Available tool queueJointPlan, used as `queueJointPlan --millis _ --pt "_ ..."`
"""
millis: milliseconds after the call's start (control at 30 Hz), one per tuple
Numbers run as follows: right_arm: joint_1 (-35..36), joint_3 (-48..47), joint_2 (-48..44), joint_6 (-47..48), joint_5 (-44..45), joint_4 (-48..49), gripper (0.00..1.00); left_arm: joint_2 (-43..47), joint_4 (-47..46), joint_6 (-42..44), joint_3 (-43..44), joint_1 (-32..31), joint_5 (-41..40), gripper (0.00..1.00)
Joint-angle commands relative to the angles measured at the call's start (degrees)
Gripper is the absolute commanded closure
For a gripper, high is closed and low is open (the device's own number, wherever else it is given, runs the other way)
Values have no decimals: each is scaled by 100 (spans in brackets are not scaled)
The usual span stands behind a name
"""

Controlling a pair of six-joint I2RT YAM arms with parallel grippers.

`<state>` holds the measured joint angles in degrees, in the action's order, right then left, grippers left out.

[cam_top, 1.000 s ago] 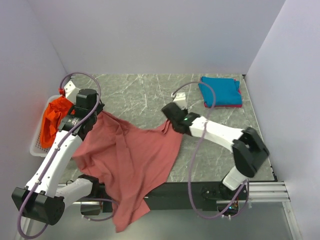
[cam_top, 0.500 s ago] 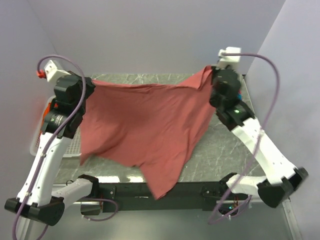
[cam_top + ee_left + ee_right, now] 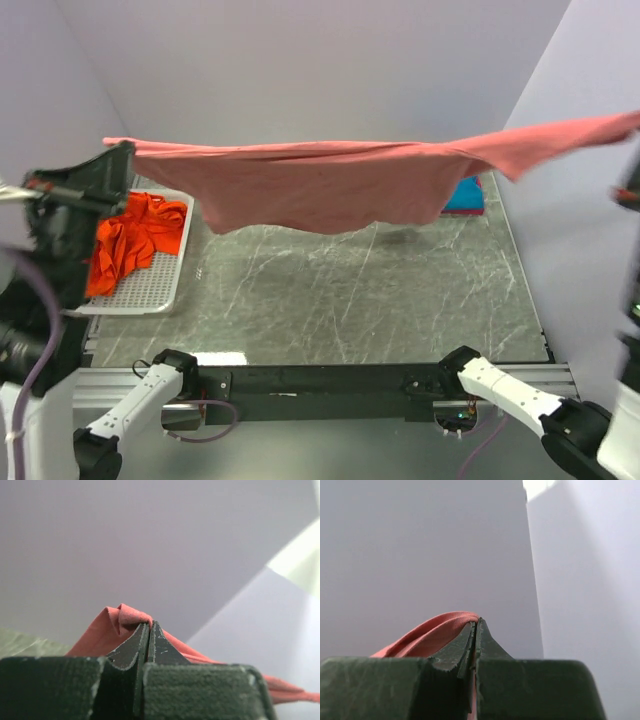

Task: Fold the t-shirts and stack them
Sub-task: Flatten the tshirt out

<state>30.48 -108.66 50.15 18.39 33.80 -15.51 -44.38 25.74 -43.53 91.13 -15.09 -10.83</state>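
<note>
Salmon-red t-shirt [image 3: 330, 185] now spans taut from 9 to 3 o'clock, high over the counter [image 3: 330, 300], no longer sagging as before. Left jaws and right jaws are each clamped on its edge.

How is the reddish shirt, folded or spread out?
Spread out. The salmon-red shirt hangs stretched wide in the air, the left gripper and right gripper each pinching one end.

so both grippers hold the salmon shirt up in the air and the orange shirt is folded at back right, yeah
Not the orange t-shirt: the top external view shows it crumpled in the white mesh basket on the left. The left gripper and right gripper do hold the salmon-red t-shirt up in the air.
</note>
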Motion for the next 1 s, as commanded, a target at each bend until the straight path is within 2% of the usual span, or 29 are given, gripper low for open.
queueJointPlan --millis 0,200,333,467,633,700,800,833,933,967 --pt "-24 -916 -172 15 -541 -470 100 166 -341 196 509 24 731 99" --pt "-16 -1395 -348 59 -779 -577 100 79 -368 196 1213 94 1241 99" --pt "-25 -1421 -165 462 -377 -296 100 -202 -341 152 1390 182 1400 99" --pt "-25 -1001 230 1121 536 319 100 -702 -254 222 1031 182 1101 99" --pt "-33 1 942 1929 1497 1409 100 -1510 -253 327 222 182 -39 99" --pt "-164 485 1215 1809 1533 1446 100 -2073 -523 397 -287 182 -226 99" --pt "-884 784 1874 765 1113 842 100 -2881 -1157 512 -1015 191 -586 99" --pt "-1251 890 2232 327 772 787 100 -3118 -1463 564 -1106 217 -587 99" --pt "-1562 1574 2883 7 209 1189 100 -4251 -1903 819 -1089 235 -499 99" --pt "-1597 1863 3069 -72 84 1347 100 -4898 -1906 863 -871 244 -456 99"
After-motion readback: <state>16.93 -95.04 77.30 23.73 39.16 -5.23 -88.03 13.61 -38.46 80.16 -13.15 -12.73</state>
